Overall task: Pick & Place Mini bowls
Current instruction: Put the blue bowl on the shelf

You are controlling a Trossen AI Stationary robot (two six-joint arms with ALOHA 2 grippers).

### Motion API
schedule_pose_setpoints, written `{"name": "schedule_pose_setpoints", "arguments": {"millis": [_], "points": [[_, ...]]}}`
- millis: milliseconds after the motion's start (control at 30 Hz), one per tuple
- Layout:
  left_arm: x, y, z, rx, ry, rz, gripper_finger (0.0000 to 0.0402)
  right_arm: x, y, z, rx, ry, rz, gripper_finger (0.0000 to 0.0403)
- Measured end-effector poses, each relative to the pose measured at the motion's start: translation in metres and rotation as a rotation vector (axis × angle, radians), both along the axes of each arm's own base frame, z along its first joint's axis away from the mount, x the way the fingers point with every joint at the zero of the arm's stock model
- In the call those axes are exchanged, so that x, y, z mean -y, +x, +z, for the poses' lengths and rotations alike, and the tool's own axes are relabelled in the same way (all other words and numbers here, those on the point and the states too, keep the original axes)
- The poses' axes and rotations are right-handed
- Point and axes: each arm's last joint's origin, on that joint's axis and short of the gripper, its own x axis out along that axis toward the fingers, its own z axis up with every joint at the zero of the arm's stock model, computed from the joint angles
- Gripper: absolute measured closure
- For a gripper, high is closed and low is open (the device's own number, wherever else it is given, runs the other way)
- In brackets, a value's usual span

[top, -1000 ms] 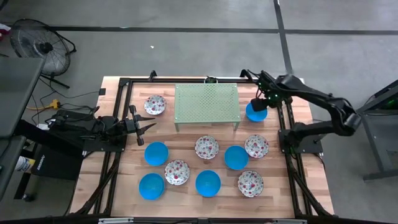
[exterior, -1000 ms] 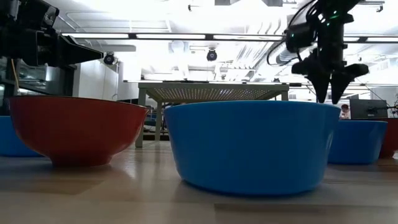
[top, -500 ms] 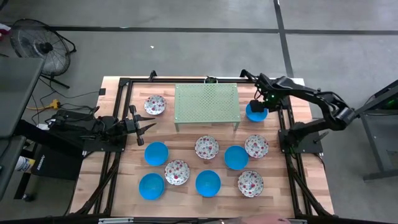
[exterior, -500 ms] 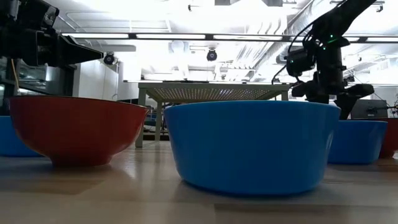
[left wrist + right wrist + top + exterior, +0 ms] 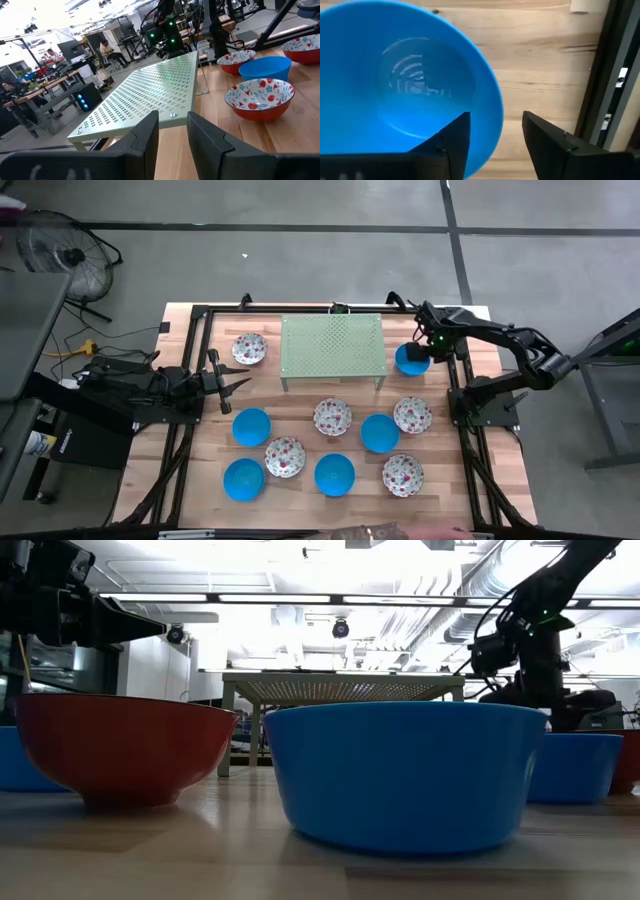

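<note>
Right of the stand (image 5: pixel 333 345), right hand (image 5: pixel 495 137) straddles the blue bowl's (image 5: pixel 410 85) rim, fingers apart, one inside, one outside, set to pinch. Left hand (image 5: pixel 238 383) waits at the worktop's (image 5: pixel 180 470) left, fingers slightly parted, empty.

Floor: grey concrete (image 5: pixel 300 270) lying under dark seams.
Fan (image 5: pixel 60 255): standing at left.
Ceiling lights (image 5: pixel 300 598): glowing overhead.

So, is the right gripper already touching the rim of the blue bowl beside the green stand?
Cannot tell. In the right wrist view the right gripper straddles the blue bowl's rim, but no contact or gap shows plainly.
</note>
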Motion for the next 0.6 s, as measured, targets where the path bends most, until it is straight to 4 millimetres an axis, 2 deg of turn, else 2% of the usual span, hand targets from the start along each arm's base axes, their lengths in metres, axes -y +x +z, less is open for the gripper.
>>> {"name": "schedule_pose_setpoints", "arguments": {"millis": [533,600], "points": [[0.0,0.0,-0.0001,0.0,0.0,0.0,0.0305,0.002,-0.0023,0.0002,0.007,0.001,0.043,0.0391],[0.0,0.0,-0.0001,-0.001,0.0,0.0,0.0305,0.0023,-0.002,0.0007,0.012,0.0,0.048,0.0397]]}}
